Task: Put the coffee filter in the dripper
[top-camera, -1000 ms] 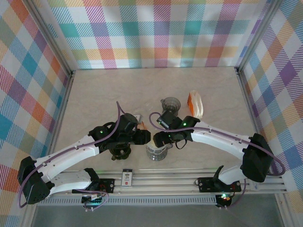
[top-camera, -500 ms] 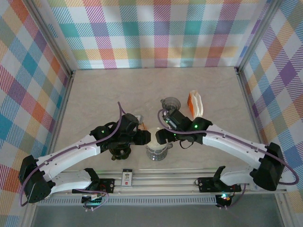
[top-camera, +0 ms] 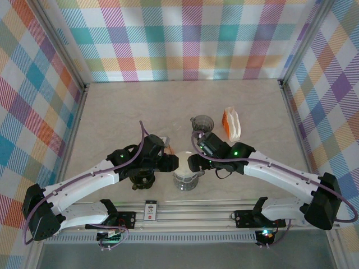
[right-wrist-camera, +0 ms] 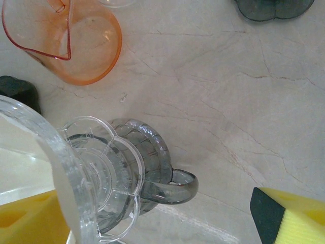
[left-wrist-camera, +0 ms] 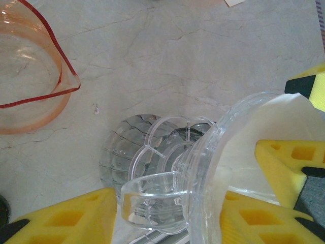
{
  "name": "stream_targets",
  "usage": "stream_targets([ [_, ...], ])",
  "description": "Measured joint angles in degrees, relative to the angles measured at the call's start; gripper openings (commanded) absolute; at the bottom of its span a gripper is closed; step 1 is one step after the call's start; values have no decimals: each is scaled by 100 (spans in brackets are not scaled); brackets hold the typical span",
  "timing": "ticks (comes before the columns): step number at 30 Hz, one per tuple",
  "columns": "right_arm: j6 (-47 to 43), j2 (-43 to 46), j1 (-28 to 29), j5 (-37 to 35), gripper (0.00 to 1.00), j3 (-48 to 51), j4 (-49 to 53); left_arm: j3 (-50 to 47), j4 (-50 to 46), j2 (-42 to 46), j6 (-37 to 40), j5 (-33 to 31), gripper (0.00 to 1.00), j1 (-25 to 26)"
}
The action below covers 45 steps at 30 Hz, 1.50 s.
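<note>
bench [top-camera: 123, 112]: pale marble-look top, with all the gear bunched close around the dripper.
left end effector [left-wrist-camera: 167, 203]: fingers half closed and pinching the dripper [left-wrist-camera: 167, 168] at its handle end, one pad on each side. Looks like it's steadying it.
right end effector [right-wrist-camera: 155, 203]: fingers spread wide, carrying nothing. One finger sits right by the dripper's rim, the other is well off it.
server [right-wrist-camera: 152, 147]: smoky glass, directly under the dripper.
orange jug [right-wrist-camera: 96, 56]: near the dripper, not touching it.
coffee filter [left-wrist-camera: 264, 122]: white paper, already inside the dripper's cone, lying against the wall. Probably featherlight, floppy and easy to crease or tear, so a gentle nip on the top edge seems safest. Any nudge should push it toward the cone wall.
</note>
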<state>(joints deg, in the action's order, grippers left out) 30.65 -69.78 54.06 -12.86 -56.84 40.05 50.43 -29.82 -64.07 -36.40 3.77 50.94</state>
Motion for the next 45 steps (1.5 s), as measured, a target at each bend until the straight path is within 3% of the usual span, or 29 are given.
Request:
stream_targets([
  [17, -15, 719, 0, -262, 91, -70, -24, 153, -59, 428, -17, -61, 65, 0],
  [24, -74, 1412, 0, -599, 93, 192, -396, 289, -352, 841, 26, -584, 68, -31],
  [28, -118, 1578, 0, -844, 95, 280, -380, 310, -450, 852, 114, -623, 64, -439],
  [34, -98, 1587, -87, -942, 95, 376, -208, 308, -393, 273, 297, -356, 61, -1547],
  [38, -83, 1676, -199, -890, 95, 654, -131, 308, -251, -428, 442, -280, 61, -1700],
  [45, -83, 2050, -240, -809, 95, 855, -66, 308, -138, -1381, 562, -387, 51, -1923],
])
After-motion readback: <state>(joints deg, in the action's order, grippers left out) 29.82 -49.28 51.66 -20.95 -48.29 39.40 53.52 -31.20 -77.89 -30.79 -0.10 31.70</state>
